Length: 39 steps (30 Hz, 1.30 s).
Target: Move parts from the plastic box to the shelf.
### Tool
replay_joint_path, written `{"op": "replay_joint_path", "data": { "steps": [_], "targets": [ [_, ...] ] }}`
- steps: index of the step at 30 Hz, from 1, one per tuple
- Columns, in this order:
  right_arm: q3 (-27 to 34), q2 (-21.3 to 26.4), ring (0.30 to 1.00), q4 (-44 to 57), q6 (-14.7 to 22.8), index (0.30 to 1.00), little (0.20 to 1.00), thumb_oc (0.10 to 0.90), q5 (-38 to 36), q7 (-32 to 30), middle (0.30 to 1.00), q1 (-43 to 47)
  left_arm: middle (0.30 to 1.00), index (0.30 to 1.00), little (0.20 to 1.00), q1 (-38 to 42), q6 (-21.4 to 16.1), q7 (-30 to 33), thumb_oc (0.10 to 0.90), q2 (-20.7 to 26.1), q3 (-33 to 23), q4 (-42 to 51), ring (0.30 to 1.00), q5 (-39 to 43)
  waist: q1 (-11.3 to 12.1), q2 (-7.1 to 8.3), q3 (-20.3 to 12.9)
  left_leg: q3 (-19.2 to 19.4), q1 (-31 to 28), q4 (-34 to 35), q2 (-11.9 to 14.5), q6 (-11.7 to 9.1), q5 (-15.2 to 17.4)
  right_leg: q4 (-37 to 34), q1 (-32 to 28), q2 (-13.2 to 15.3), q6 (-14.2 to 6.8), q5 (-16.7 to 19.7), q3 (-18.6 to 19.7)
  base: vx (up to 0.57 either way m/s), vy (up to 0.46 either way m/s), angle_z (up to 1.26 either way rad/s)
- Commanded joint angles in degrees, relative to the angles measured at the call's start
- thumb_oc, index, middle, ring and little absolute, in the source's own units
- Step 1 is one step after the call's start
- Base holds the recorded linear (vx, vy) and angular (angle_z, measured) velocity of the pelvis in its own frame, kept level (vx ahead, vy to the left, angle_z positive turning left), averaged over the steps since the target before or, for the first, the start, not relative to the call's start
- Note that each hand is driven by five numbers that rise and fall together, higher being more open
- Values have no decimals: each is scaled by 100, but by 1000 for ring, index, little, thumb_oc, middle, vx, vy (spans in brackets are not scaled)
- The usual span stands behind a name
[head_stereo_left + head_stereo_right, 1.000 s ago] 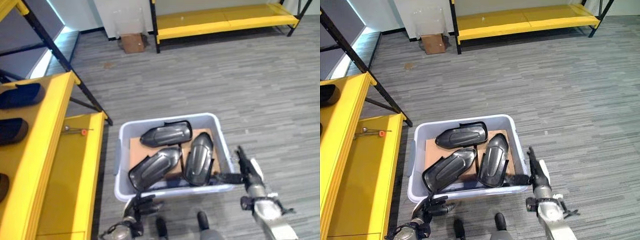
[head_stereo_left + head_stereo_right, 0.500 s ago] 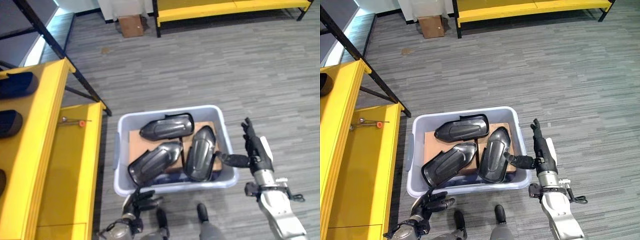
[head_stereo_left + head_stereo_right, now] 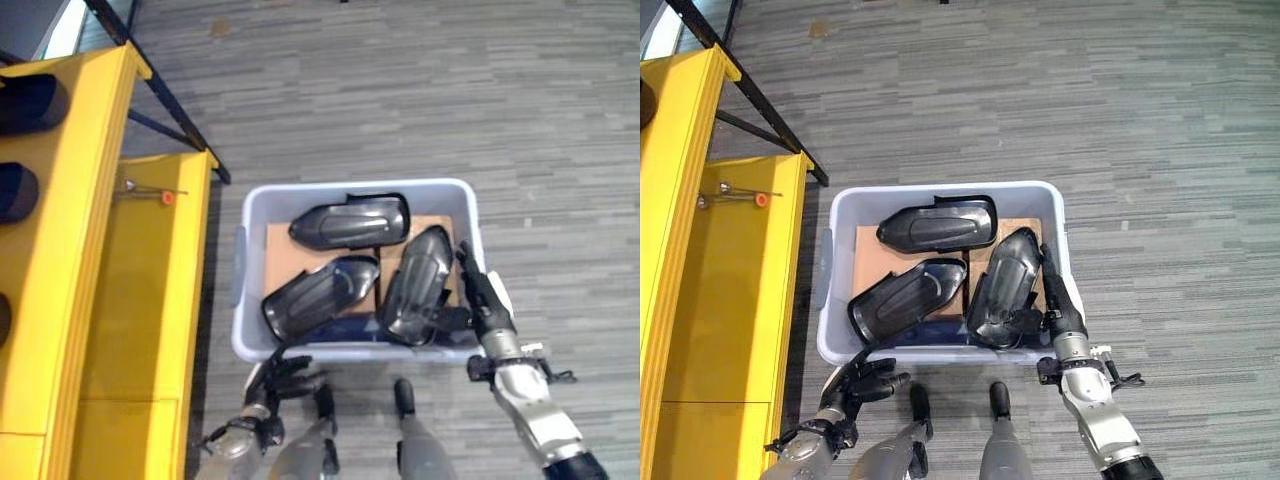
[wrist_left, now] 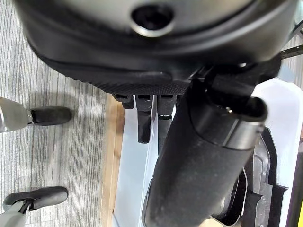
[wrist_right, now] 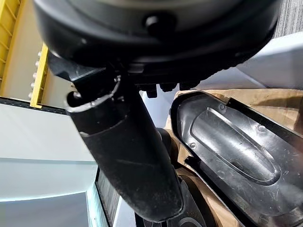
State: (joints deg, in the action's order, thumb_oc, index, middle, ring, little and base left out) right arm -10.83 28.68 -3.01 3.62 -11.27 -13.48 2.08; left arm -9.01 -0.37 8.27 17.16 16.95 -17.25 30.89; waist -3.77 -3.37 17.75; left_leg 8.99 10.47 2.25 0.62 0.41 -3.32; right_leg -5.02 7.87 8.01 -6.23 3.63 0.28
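The pale plastic box [image 3: 243, 272] sits on the floor with three black moulded parts on cardboard inside. One part [image 3: 350, 222] lies at the back, one [image 3: 318, 296] at the front left, and one [image 3: 415, 288] leans at the right. My right hand [image 3: 482, 300] is over the box's right wall with fingers straight. Its thumb [image 5: 128, 156] reaches towards the right part [image 5: 232, 156]. My left hand [image 3: 277, 374] hangs low outside the box's front left corner, fingers relaxed, holding nothing. The yellow shelf [image 3: 70, 260] stands to the left.
Three dark parts [image 3: 30, 100] [image 3: 18, 190] lie on the shelf's upper level. A thin tool with an orange tip [image 3: 150, 193] rests on the lower level. A black shelf brace [image 3: 165, 85] slants to the floor behind the box. Grey floor stretches to the right.
The camera has tilted down, so the whole scene shifted. My right hand has moved from outside the box's front right corner to over its right wall, beside the right part. The left hand stays low.
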Motion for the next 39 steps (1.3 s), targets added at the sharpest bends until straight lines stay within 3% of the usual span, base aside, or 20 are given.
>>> {"op": "replay_joint_path", "data": {
  "steps": [1,8,24,39],
  "targets": [
    [216,194,1000,236,411,1000,1000,900,182,-265,1000,422,1000,1000,1000,86,-609,266,900,443,-913,237,1000,203,72,206,-284,147,553,-960,183,-191,416,248,-136,303,-148,-587,-85,-31,-5,9],
    [366,105,1000,116,436,1000,1000,900,125,-486,1000,499,1000,1000,1000,-271,-657,394,900,407,-1279,83,1000,375,179,77,-22,92,694,-990,153,-177,380,298,-2,311,-125,-598,-136,-17,1,8],
    [263,38,1000,82,434,1000,1000,900,68,-401,1000,450,1000,1000,1000,-335,-862,571,900,456,-1680,487,1000,495,185,-27,75,84,714,-895,123,-191,307,281,75,339,-124,-575,-180,0,0,0],
    [51,47,1000,58,413,1000,1000,900,40,-259,1000,520,1000,1000,1000,-310,-842,823,900,454,-2195,-682,1000,426,248,-74,148,106,719,-860,133,-197,282,284,101,332,-119,-574,-203,0,0,0]
  ]
}}
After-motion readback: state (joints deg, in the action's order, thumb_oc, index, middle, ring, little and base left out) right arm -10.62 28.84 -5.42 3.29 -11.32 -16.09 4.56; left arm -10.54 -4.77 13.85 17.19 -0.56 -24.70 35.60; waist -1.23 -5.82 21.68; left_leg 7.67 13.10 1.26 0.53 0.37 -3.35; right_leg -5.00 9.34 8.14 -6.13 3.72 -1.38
